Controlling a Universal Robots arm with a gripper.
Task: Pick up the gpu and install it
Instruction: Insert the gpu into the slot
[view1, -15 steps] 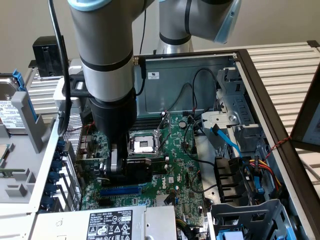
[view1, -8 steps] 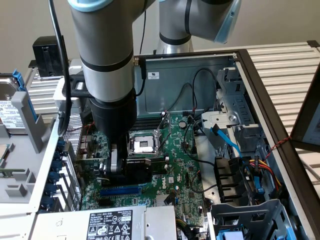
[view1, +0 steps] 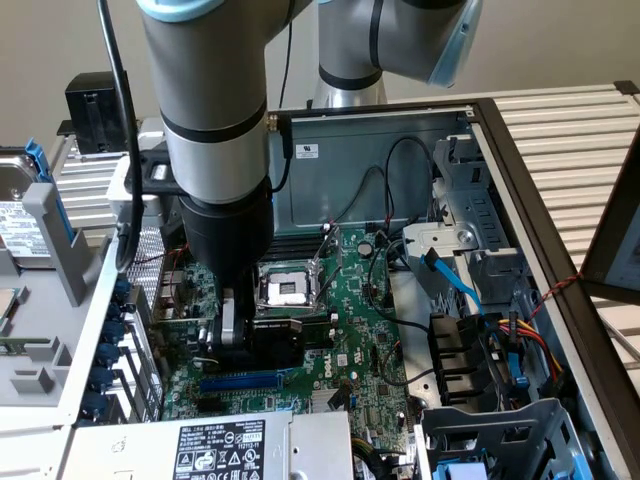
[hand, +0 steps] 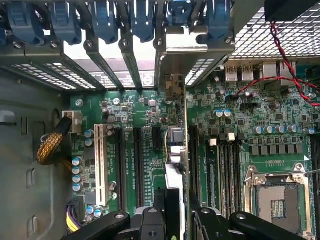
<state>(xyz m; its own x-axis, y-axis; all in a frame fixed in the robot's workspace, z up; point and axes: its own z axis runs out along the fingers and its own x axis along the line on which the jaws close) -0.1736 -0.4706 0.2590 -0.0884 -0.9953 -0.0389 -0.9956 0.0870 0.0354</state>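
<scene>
I read the hand (hand: 178, 220) as narrowed onto the gpu (view1: 277, 338), with its fingers (hand: 150, 225) against either face of the card, so I count the pick-up as done; in the exterior view the card's black shroud sits in the grip at about 6 o'clock of the open CPU socket (view1: 285, 290), low over the motherboard (view1: 375, 330) inside the case (view1: 400, 130); the wrist view looks along the card's thin edge, which stands upright among the black expansion slots (hand: 137, 165), its metal end reaching toward the rear bracket openings beneath the blue clips (hand: 105, 20); the long blue slot (view1: 240, 382), at 6 o'clock of the hand in the exterior view, is bare, and so is the white slot (hand: 100, 160); I cannot tell whether the card's connector is fully home in a slot, so I judge the install under way rather than finished.
</scene>
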